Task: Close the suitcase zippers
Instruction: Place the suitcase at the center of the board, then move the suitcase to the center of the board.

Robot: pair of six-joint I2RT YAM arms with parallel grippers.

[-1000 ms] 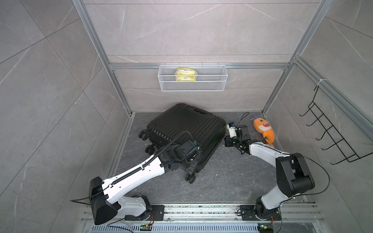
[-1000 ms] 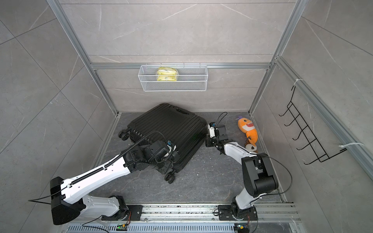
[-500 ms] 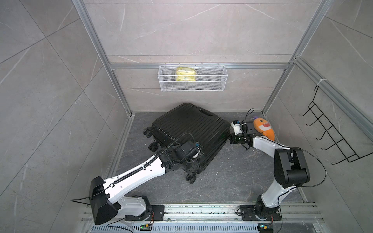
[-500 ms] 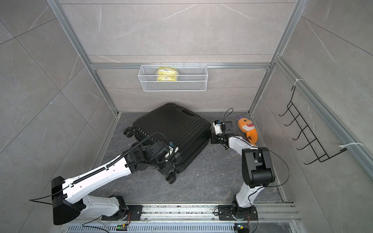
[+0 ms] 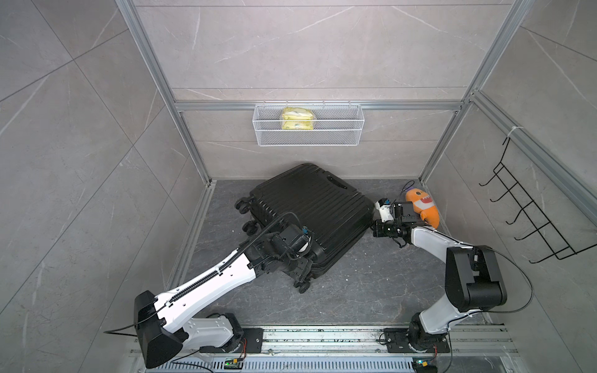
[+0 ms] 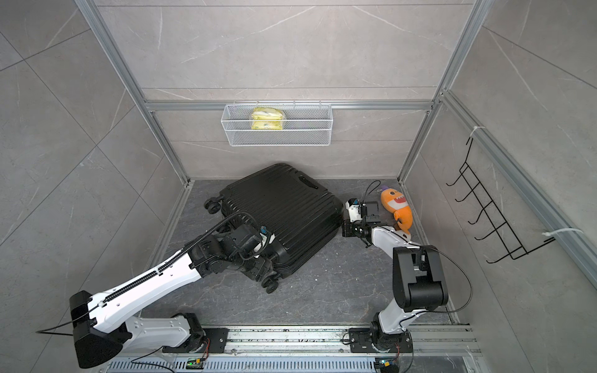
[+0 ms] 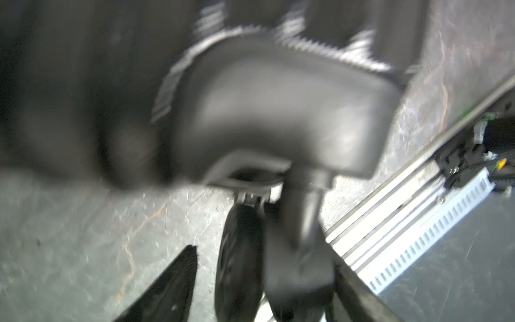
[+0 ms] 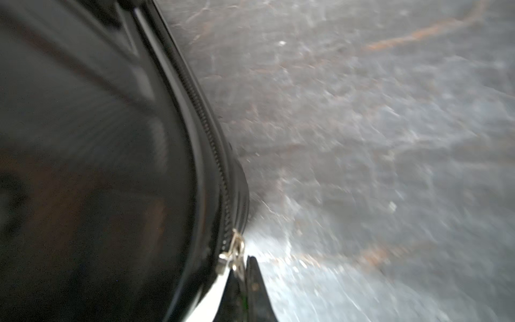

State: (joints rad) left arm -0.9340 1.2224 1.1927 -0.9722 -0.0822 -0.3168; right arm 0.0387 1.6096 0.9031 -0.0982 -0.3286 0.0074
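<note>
Right claw (image 8: 242, 264) is pinched shut on the zipper pull (image 8: 234, 248) at the suitcase (image 5: 310, 206) corner, zip track (image 8: 207, 125) runs straight ahead along the seam, prob drag fwd.

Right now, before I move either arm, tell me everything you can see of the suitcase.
The suitcase is a black, glossy, ribbed hard-shell case lying flat and skewed on the stone floor, halves together. A handle recess marks its upper shell; caster wheels stick out at one end. The zipper track follows the seam; the shut right gripper appears to pinch its metal pull. The open left gripper straddles one caster.
</note>
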